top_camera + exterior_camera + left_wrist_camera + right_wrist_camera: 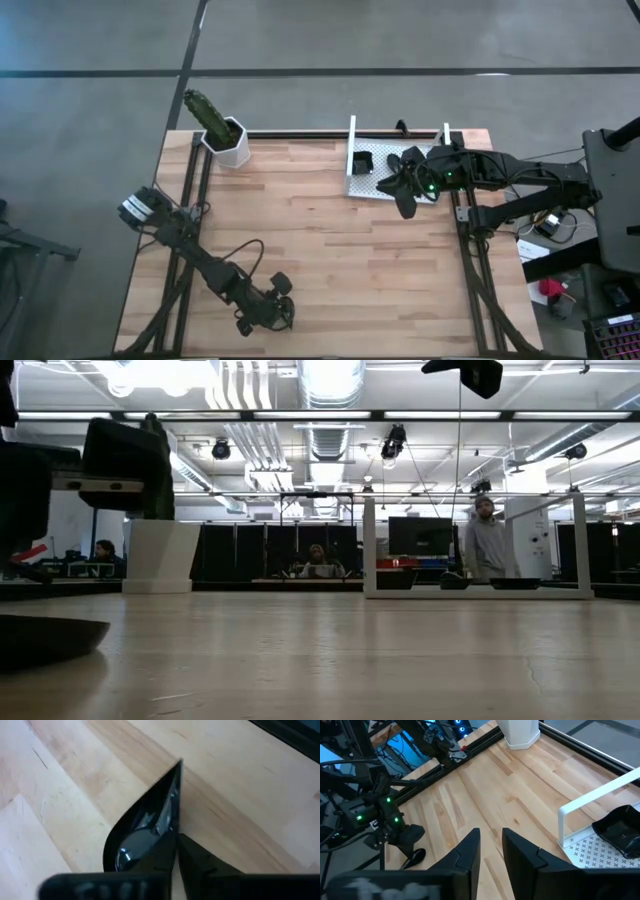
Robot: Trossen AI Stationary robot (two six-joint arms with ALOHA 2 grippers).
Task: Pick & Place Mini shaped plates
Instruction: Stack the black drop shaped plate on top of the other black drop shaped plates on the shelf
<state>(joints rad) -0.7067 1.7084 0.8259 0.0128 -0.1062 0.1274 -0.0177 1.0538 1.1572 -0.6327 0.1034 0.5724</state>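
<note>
High view, left to right. At the lower left of the frame, the left arm reaches to the near edge of the wooden table [330,260]; its left end effector [270,310] sits low over a teardrop plate [150,827], a glossy dark dish lying flat on the boards with its pointed tip directed away from the wrist. In the left wrist view the 2 dark fingers [197,862] converge at the rim of this plate, 1 overlapping its edge; whether they are clenched on it cannot be told. In the low view the same plate shows as a dark shallow form at the far left foreground. At the upper left of the table stands a white hexagonal pot [230,145] holding a green cactus [205,110]. Right of centre, at the upper edge of the table, lies a white tray [365,185] with upright white posts; a square plate [362,161] rests in its upper left corner, and further dark plates lie beside it under the arm, too obscured to count. The right end effector [405,190] hovers above the tray's right half, its fingers [520,855] parted with a clear gap and nothing between them. In the low view, 3 persons appear in the room behind the table.
</note>
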